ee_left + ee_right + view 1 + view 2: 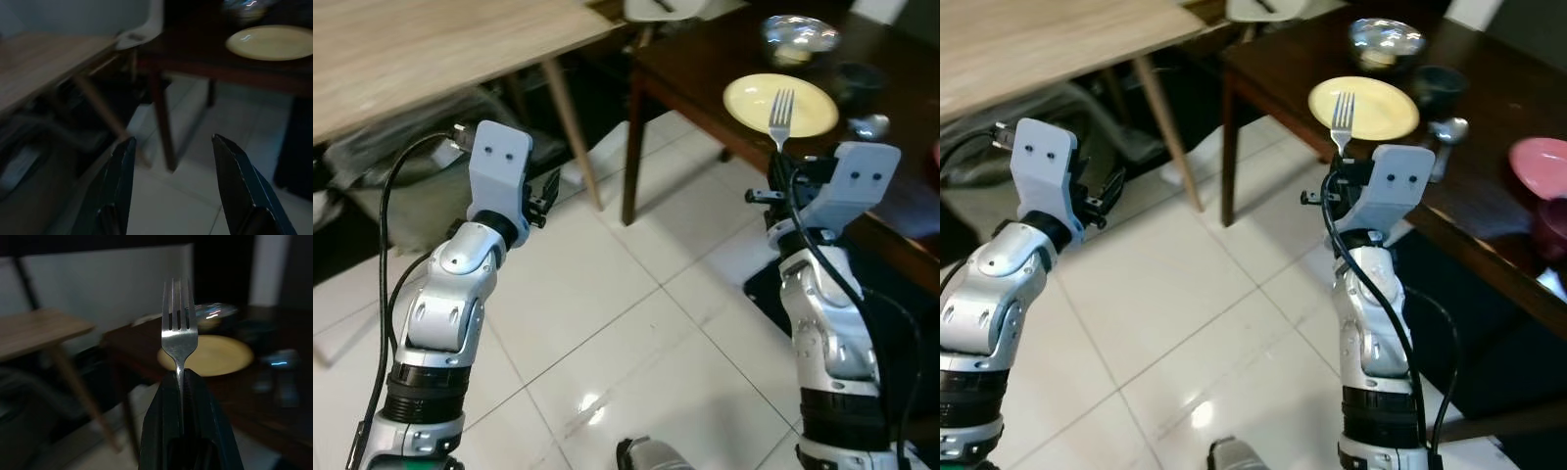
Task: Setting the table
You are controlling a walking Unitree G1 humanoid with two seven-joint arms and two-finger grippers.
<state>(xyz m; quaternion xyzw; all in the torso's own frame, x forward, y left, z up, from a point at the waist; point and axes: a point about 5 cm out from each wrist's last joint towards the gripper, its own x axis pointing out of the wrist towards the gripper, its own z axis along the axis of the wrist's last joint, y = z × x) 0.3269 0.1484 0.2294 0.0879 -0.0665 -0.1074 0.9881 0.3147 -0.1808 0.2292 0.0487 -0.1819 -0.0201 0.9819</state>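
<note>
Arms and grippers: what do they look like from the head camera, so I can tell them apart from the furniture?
Both arms are jointed silver metal with ribbed black collars. Each wrist carries a pale grey block with two small dark dots. The left gripper and right gripper have black fingers. Black cables loop along each arm.

The fork (179, 335) handle was buried between the right claw (182, 382) fingers. A pink dish (1542, 166) was cut off at the right edge. The dark counter (230, 387) behind was blurred.
</note>
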